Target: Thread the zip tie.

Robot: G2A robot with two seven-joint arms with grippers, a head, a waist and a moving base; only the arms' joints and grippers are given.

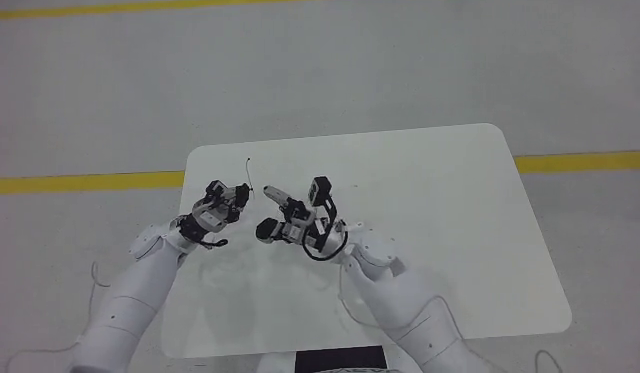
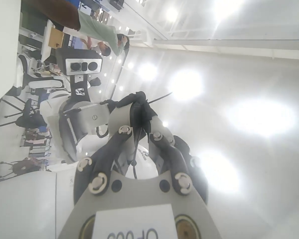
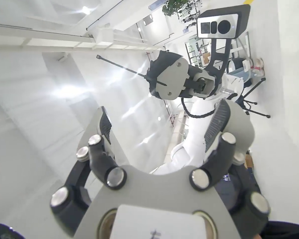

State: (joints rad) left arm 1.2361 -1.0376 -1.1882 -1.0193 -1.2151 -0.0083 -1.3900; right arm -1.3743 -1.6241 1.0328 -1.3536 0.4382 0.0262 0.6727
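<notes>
- The left gripper [image 2: 139, 105] had its jaws clamped on the zip tie [image 3: 119, 67], raised above the surface [image 1: 450, 223], long end free, probably for threading.
- The right gripper [image 3: 162, 118] faced it, jaws wide and empty.

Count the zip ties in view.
1. The zip tie is clamped in the left gripper, raised over the table, with its head end sticking out; the clamped part is hidden. The right gripper is open and holds none.
</notes>
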